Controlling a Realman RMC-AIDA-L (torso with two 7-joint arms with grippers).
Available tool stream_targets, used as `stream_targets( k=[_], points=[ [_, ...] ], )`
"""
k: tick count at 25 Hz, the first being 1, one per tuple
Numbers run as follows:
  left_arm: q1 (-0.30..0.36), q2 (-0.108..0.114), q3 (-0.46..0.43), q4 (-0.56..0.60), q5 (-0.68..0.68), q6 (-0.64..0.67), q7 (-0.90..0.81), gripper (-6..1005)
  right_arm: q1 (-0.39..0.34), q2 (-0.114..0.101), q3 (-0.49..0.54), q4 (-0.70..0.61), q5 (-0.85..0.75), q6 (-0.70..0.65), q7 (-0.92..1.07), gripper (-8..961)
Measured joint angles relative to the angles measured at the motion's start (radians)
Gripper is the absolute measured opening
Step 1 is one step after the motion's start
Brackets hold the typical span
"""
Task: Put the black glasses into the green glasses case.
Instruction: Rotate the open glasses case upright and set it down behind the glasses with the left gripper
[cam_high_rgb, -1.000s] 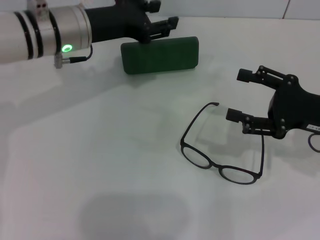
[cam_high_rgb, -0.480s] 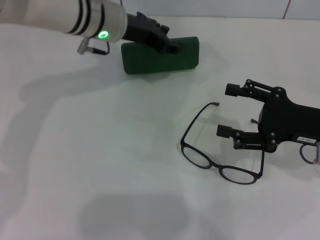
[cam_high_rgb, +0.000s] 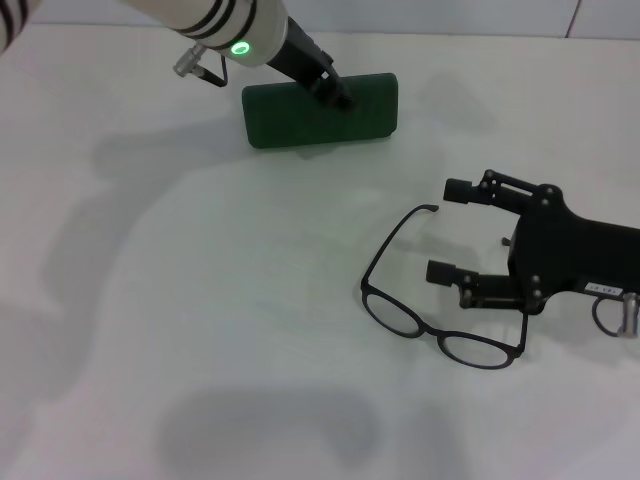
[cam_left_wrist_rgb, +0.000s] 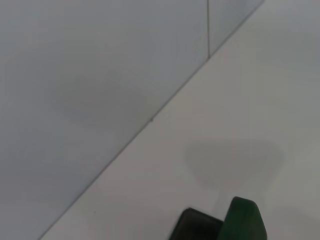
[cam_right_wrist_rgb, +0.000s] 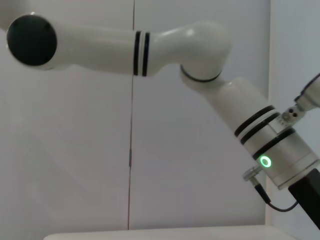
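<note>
1. Thin black-framed glasses (cam_high_rgb: 440, 300) lie unfolded on the white table (cam_high_rgb: 200, 330), lenses nearest the robot, temples pointing away.
2. Right gripper (cam_high_rgb: 448, 232), chunky black, fingers spread, hovers well above the right temple; risk: closing on it could skid or twist the slim frame, or pinch a lens.
3. Far off, the dark green hard case (cam_high_rgb: 320, 110) is closed; left gripper (cam_high_rgb: 338, 97) is at its lid, finger state can't be told. Risk: the case slides instead of opening.
</note>
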Motion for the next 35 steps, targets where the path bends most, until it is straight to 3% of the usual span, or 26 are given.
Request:
stream_targets(
  k=[14, 23, 35],
  points=[
    [-0.066, -0.002, 0.01, -0.027, 0.127, 0.03, -0.017, 601, 0.005, 0.021, -0.001, 0.0, -0.041, 0.021, -0.009, 840],
    [-0.112, -0.005, 0.135, -0.043, 0.148, 0.04, -0.057, 600, 0.006, 0.025, -0.002, 0.0, -0.041, 0.026, -0.011, 840],
    [-0.11, -0.01, 0.199, -0.077, 0.149, -0.05, -0.057, 600, 0.007, 0.027, -0.003, 0.0, -0.041, 0.038, -0.012, 840]
  ],
)
